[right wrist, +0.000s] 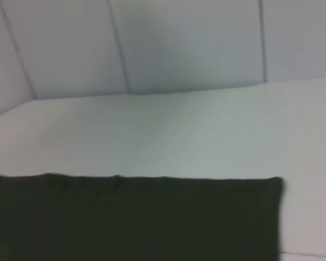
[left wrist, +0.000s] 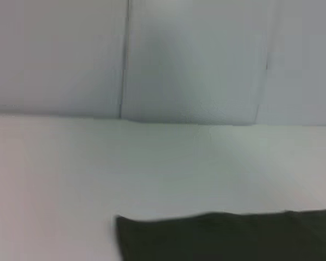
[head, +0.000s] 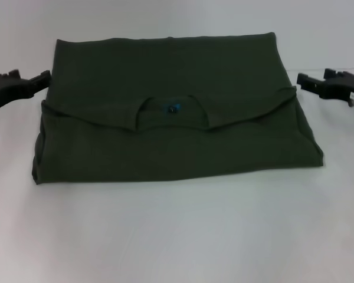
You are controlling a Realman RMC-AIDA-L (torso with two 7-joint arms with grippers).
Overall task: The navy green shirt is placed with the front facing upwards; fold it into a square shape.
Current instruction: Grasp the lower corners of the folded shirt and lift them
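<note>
item: navy green shirt [head: 177, 118], dark olive, lying flat at the middle of the white table [head: 177, 236]. already folded across once: the collar edge, with its small blue label [head: 173, 108], lies on top about halfway down the bundle, neck opening facing the near side. outline is a wide rectangle, longer left to right than near to far, so not yet a square. no print shows.

step, as judged: 1 fold laid and released; a side-to-side fold looks due next. that would call for a grip on 1 short edge, both layers taken together, carried over to the opposite edge with corners matched.

left gripper [head: 44, 76]: just beside the shirt's far left corner, not holding cloth; fingers open.

right gripper [head: 301, 78]: just off the far right edge, near the fold corner, likewise clear of cloth; fingers open.

wrist views: each shows only a strip of shirt edge on table.
</note>
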